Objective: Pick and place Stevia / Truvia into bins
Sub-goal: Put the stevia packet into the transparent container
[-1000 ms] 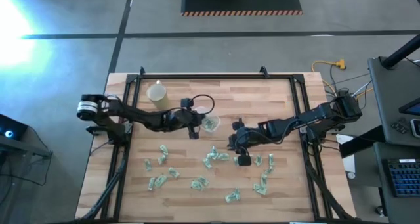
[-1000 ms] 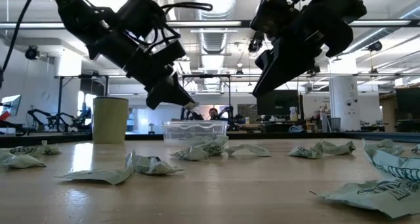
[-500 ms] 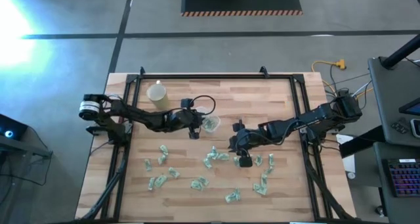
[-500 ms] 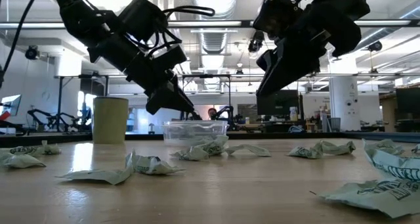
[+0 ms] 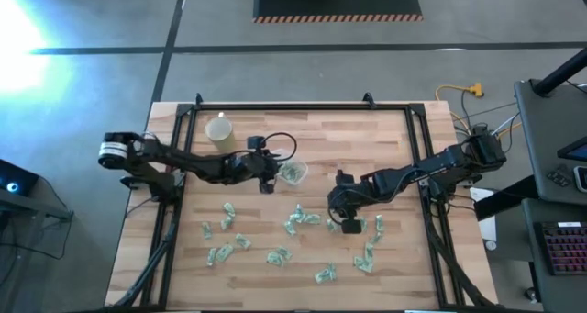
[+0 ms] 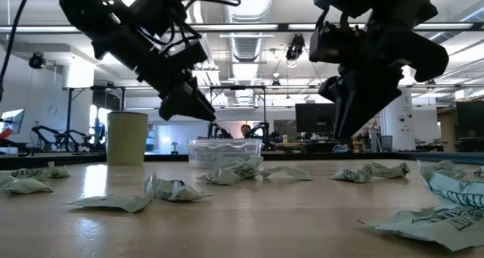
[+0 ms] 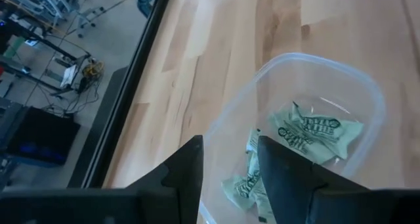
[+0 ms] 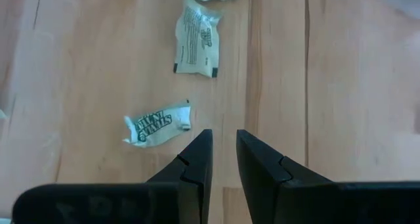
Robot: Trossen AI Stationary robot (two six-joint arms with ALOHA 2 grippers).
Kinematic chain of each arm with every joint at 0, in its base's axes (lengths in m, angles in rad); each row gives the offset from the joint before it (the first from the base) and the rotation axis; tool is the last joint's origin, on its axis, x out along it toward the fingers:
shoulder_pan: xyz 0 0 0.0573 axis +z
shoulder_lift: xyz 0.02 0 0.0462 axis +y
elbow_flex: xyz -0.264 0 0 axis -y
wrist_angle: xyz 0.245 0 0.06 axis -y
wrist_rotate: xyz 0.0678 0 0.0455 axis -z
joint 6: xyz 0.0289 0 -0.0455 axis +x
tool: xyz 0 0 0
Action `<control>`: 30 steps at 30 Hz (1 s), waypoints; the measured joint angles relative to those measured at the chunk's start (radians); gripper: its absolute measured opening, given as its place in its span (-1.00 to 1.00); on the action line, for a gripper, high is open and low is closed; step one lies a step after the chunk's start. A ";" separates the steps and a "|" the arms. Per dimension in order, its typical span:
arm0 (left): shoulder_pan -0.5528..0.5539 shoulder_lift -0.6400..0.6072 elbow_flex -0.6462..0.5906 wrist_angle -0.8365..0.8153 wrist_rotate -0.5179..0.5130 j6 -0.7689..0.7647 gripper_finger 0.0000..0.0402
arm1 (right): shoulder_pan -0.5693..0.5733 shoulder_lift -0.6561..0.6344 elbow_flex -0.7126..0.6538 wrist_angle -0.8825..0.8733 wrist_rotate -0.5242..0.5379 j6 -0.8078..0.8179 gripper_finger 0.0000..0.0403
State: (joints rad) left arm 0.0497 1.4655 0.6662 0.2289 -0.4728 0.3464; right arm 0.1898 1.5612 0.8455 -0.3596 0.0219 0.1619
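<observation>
The clear tub (image 5: 293, 173) stands on the table's middle and holds a few green-and-white sachets (image 7: 308, 131). It also shows in the low view (image 6: 224, 149). My left gripper (image 5: 266, 183) is open and empty, just left of the tub and above its rim (image 7: 367, 96). Many sachets (image 5: 303, 219) lie flat and scattered over the near half of the table. My right gripper (image 5: 349, 224) hovers over them, pointing down and empty, with only a narrow gap between its fingers. Two sachets (image 8: 157, 124) (image 8: 197, 37) lie just ahead of it.
A pale yellow cup (image 5: 218, 129) stands at the far left, behind the left arm, and also shows in the low view (image 6: 127, 137). A black frame (image 5: 275, 106) runs along the table's far and side edges. Bare wood lies at the far right (image 5: 376, 139).
My left gripper has drawn back a little from the tub, up and toward the table's left edge. My right gripper has gone a little toward the right edge and has tipped from a slant to pointing steeply down.
</observation>
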 joint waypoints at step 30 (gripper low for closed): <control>-0.111 -0.223 -0.031 -0.143 0.016 -0.029 -0.36 | 0.068 0.004 -0.068 -0.037 0.005 0.197 -0.61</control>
State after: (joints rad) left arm -0.0608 1.2427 0.6350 0.0860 -0.4572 0.3172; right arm 0.2573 1.5650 0.7776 -0.3964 0.0269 0.3587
